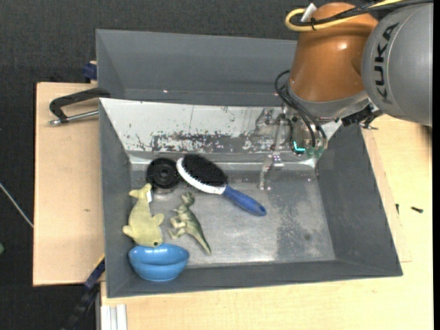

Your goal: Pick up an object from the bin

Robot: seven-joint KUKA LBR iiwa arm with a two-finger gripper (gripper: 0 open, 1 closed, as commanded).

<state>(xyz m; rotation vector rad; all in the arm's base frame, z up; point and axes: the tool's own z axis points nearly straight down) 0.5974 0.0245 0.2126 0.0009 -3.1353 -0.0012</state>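
Observation:
My gripper [270, 169] hangs below the orange cover at the back of the bin, right of the middle and close to the back wall. Nothing shows in it. Nearest to it, down and to the left, lies a hairbrush [204, 174] with a white head, black bristles and a blue handle pointing toward the gripper's side. The handle's end lies a short way below and left of the gripper, apart from it.
A black round cap-like thing [163, 172] lies left of the brush head. An olive toy dinosaur [188, 223], a yellowish plush sea animal [143, 220] and a blue bowl [159, 262] cluster in the front left corner. Bare floor lies at the bin's right.

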